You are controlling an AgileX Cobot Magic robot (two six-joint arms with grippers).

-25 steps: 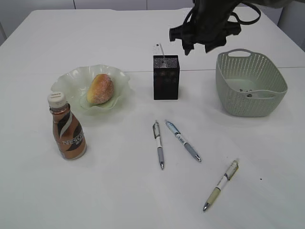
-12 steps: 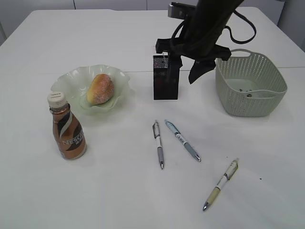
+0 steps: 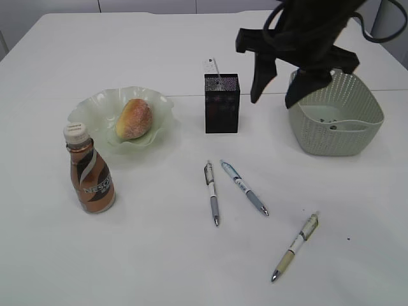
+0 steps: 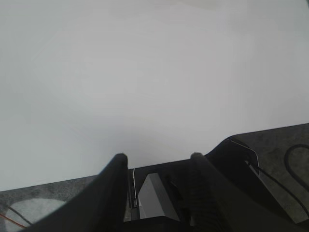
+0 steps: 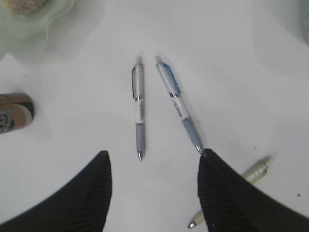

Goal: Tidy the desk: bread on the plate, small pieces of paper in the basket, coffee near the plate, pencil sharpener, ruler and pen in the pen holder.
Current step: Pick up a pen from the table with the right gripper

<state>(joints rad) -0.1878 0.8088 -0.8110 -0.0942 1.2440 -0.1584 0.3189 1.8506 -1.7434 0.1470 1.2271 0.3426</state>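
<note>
My right gripper hangs open and empty above the table, between the black pen holder and the basket. In the right wrist view the right gripper looks down on two pens, with a third pen by its right finger. All three pens lie flat on the table. A white ruler sticks out of the holder. The bread sits on the plate, and the coffee stands beside it. My left gripper is open and empty. The pencil sharpener is out of view.
Small dark bits lie on the basket's floor; what they are I cannot tell. The left wrist view shows only bare white table and dark floor past its edge. The coffee bottle sits at the left edge of the right wrist view.
My right arm dropped from the back toward the pen holder, then swung right and forward. Its jaws stayed open. Nothing on the table moved.
</note>
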